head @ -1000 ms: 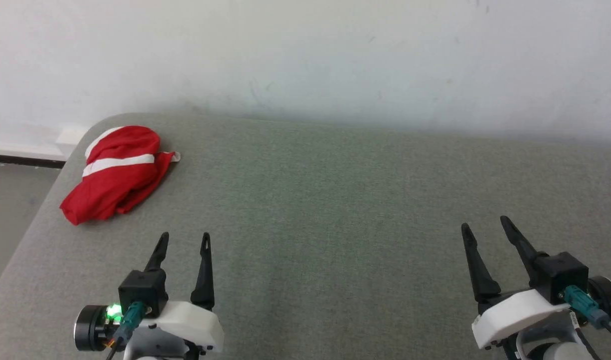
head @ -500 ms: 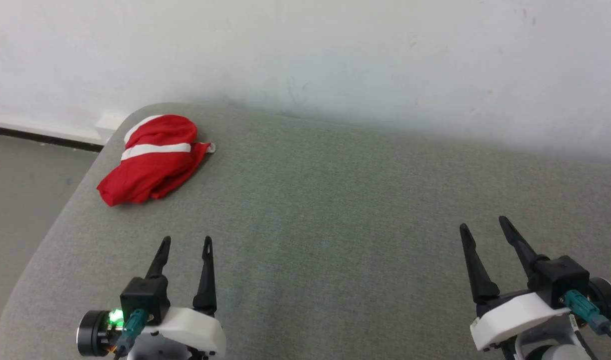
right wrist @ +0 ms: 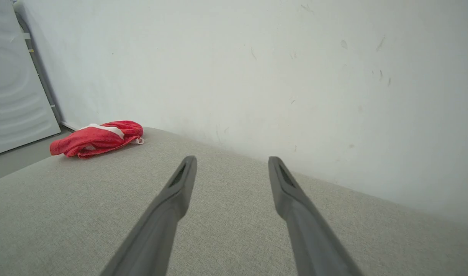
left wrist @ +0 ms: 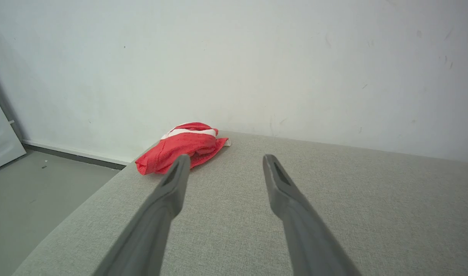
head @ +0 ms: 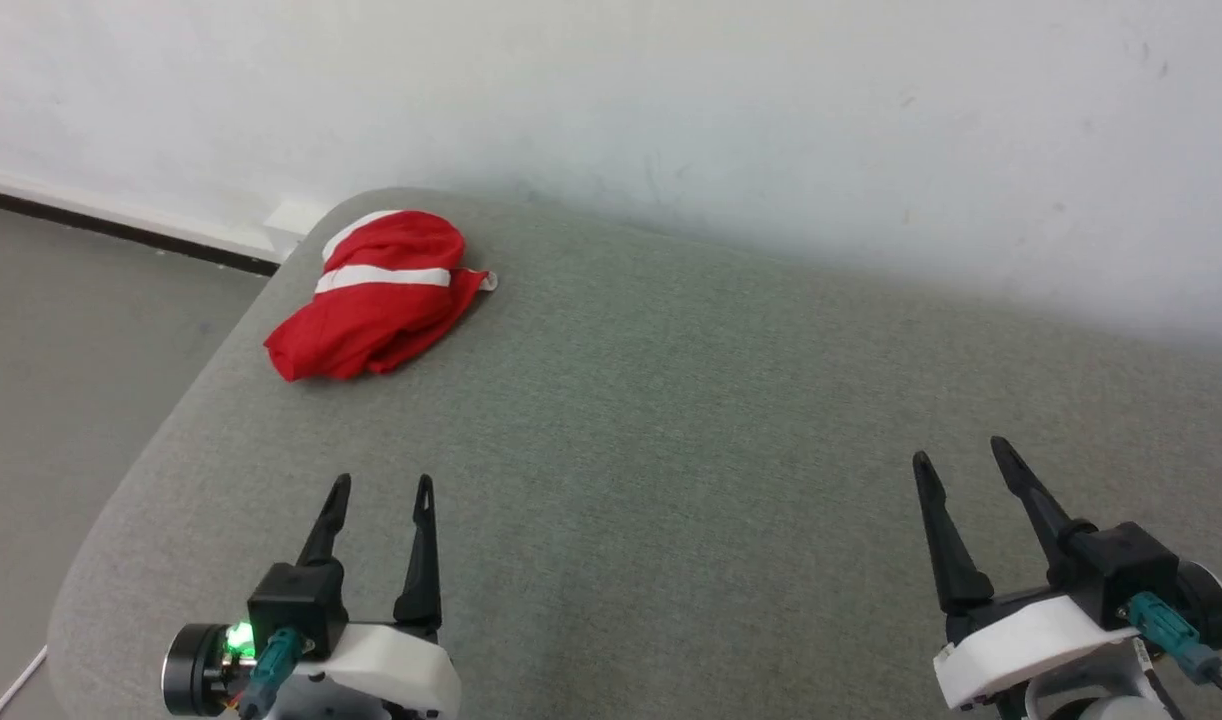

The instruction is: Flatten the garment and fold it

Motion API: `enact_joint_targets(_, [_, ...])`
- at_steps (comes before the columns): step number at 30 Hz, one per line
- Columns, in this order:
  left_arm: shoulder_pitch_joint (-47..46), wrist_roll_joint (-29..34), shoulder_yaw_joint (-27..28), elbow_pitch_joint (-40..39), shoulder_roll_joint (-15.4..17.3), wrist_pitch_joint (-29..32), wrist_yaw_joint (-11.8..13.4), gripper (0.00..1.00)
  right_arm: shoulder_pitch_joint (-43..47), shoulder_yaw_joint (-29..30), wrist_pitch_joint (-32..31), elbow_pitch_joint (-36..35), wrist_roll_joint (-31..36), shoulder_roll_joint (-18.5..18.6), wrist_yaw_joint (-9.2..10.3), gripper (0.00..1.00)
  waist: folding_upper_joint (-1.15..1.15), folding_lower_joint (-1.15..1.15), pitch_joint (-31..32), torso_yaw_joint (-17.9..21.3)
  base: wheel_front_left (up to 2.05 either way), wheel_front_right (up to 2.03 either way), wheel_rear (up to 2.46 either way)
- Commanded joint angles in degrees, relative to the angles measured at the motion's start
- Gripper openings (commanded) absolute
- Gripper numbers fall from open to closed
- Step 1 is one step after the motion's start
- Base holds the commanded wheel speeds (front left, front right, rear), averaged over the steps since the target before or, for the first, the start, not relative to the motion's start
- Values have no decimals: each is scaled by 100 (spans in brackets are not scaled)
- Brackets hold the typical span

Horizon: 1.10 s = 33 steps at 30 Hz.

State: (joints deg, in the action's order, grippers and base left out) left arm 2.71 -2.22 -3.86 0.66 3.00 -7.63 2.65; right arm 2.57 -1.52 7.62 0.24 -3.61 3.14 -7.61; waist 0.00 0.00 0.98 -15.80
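- Floor [head: 71, 380]: grey, left of the table; a dark skirting strip [head: 121, 232] runs along the foot of the wall.
- Cable [head: 16, 685]: thin and white, on the floor at the lower left corner of the head view.
- Garment [head: 376, 300]: bright red shorts crumpled into a low heap. A white stripe [head: 381, 276] crosses the top and a small white tag [head: 488, 283] pokes out on the right side. It lies on the table's far left corner, close to the rounded edge and near the wall, well apart from both grippers.
- Left gripper [head: 384, 483]: lower left, over the table's near edge. Its two dark fingers are spread, with nothing between them. A green light shows at the wrist. In its wrist view the shorts lie ahead, past the left fingertip.
- Table [head: 671, 420]: covered in grey-green woven fabric, with rounded corners.
- Wall [head: 671, 100]: white and lightly scuffed, directly behind the table.
- Right gripper [head: 958, 450]: lower right, over the table. Its fingers are spread wide and hold nothing.
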Motion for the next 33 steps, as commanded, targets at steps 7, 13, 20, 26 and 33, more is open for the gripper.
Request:
enact_joint_targets(7, [147,-27,-53,21,-8,-128,42,100,92,-56,130,12,-90,-15,7,100,0,0,61,-269,0,0,0])
enact_joint_targets(13, [179,-40,-84,21,-8,-188,50,100,117,-90,190,16,-118,-16,8,100,0,0,84,-421,0,0,0])
enact_joint_targets(20, [210,-33,-121,17,-9,-272,57,100,145,-125,274,21,-167,-18,8,100,0,0,95,-670,0,0,0])
enact_joint_targets(26, [234,-40,-153,11,-9,-344,84,100,148,-175,346,23,-211,-19,9,100,0,0,92,-875,0,0,0])
enact_joint_targets(33, [255,-49,-182,-3,-10,-428,123,100,164,-205,430,20,-278,-20,9,100,0,0,80,-1082,0,0,0])
